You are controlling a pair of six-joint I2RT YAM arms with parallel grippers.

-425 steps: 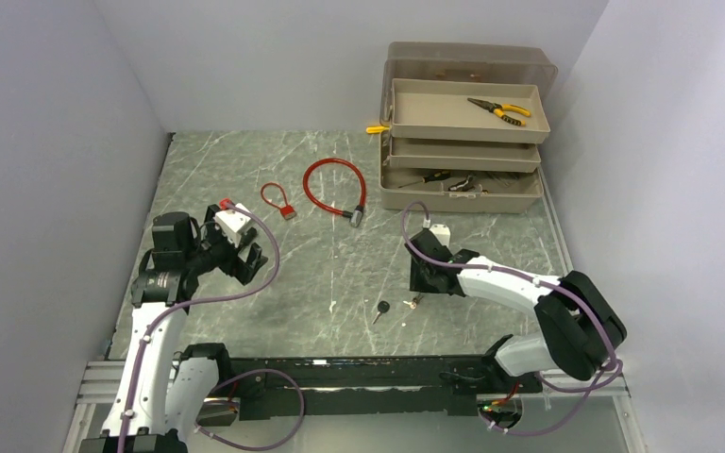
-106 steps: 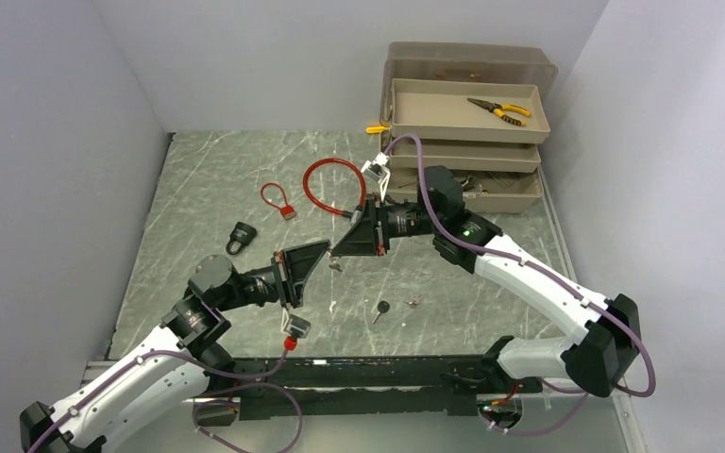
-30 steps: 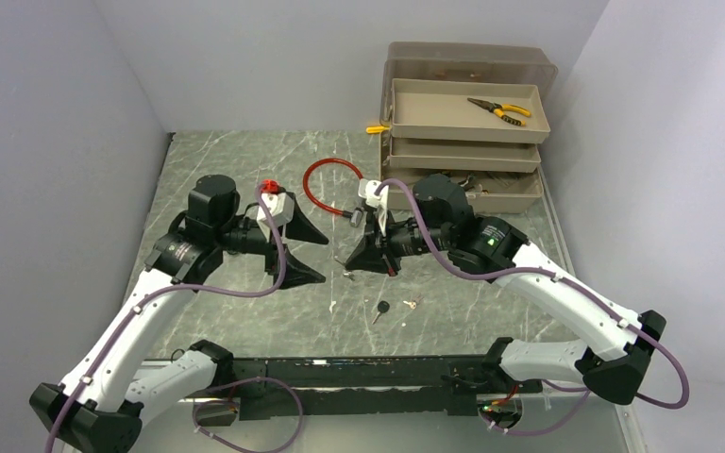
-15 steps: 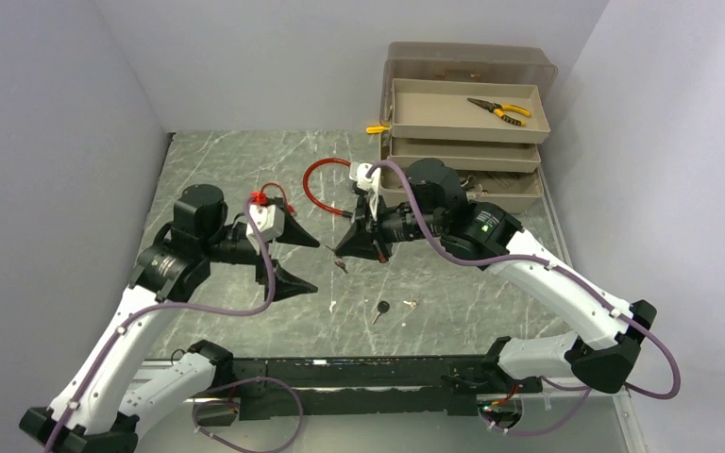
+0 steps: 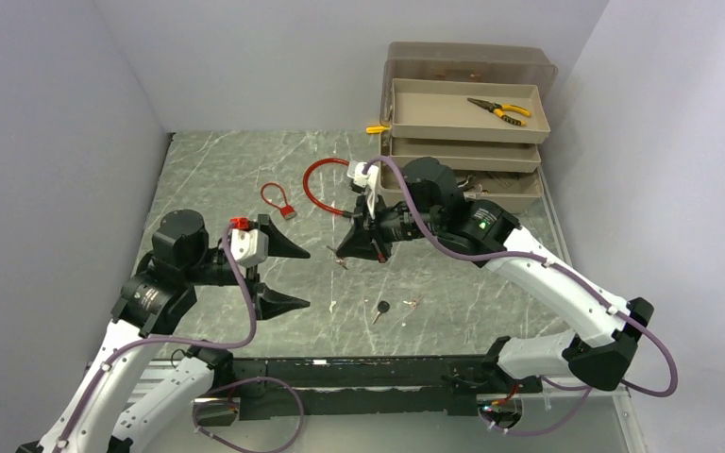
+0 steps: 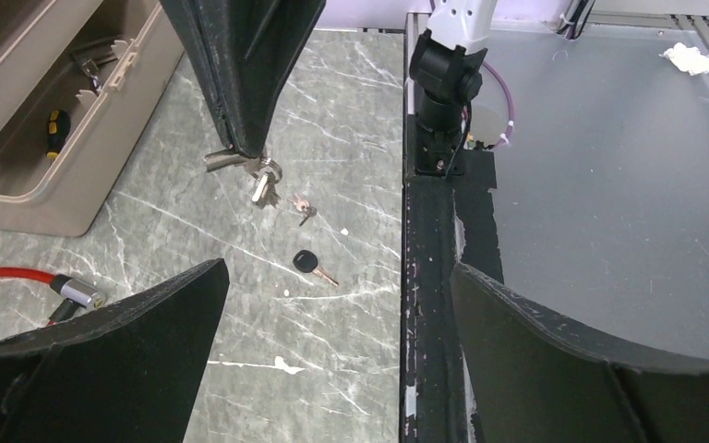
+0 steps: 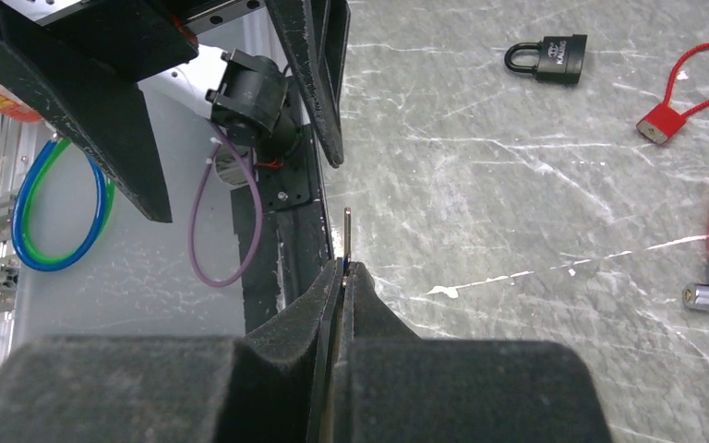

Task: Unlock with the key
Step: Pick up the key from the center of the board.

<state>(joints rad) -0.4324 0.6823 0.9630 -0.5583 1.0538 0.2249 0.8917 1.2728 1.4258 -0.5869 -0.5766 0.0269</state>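
My right gripper [image 5: 345,253] hangs above the middle of the table, shut on a small silver key [image 6: 255,173] whose ring and second key dangle below the fingertips. In the right wrist view the key's blade [image 7: 347,231] sticks out past the shut gripper [image 7: 345,268]. A black padlock [image 7: 549,55] lies on the table beyond it; the top view hides it behind my left arm. My left gripper [image 5: 291,276] faces the right one from the left, open wide and holding nothing [image 6: 339,268].
A black-headed key [image 5: 381,308] and a small key pair [image 5: 412,303] lie on the table near the front. A long red cable lock [image 5: 330,184] and a small red one [image 5: 278,201] lie farther back. The tan toolbox [image 5: 463,151] stands at the back right.
My left arm has risen and shifted slightly toward the middle and front, its jaws open to full width. The right gripper has shut on the key, risen and moved left.
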